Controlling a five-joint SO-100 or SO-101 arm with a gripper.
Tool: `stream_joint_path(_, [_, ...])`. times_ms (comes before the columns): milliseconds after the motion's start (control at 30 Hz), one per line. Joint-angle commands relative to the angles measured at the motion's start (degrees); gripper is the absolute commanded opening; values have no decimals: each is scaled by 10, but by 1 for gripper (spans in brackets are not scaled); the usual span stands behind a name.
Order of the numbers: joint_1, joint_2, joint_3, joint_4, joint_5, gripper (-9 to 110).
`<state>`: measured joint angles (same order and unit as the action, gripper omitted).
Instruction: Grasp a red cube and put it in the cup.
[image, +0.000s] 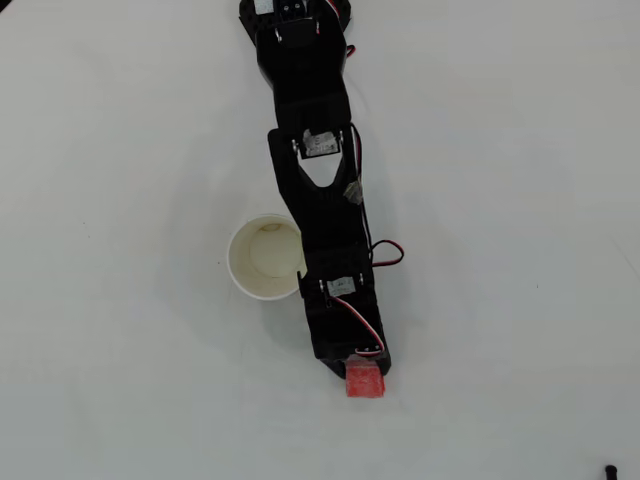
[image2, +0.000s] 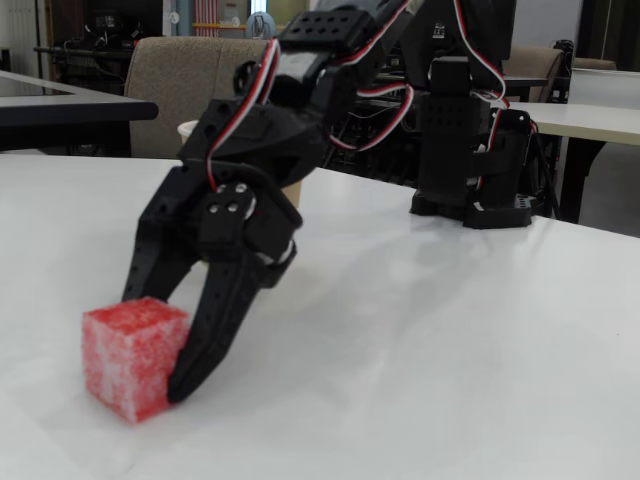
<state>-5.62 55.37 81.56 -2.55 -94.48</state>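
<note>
Resting on the white table (image: 520, 200), the red cube (image2: 132, 356) sits between the two black fingers of the gripper (image2: 150, 345), whose jaws stand close on either side of it; whether they press it firmly cannot be told. In the overhead view the cube (image: 364, 380) lies at the arm's 6 o'clock end. The cup (image: 265, 258) stands upright at roughly 10 o'clock from the cube, just beside the arm (image: 325, 215).

The red cube (image2: 133, 357) is bright red with white speckles, the cup (image: 263, 258) is tan outside and cream inside, and the black arm (image: 320, 215) carries red and white wires on the white table (image: 500, 200).
</note>
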Motion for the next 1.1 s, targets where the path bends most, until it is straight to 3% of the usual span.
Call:
stream_joint_path(0, [9,19,-47,-4,0,12])
stream_joint_path(233, [9,93,-8,-2,30,12])
stream_joint_path(700, [-21,413,287,-14,33,12])
stream_joint_path(1067, [-15,601,399,8,33,12])
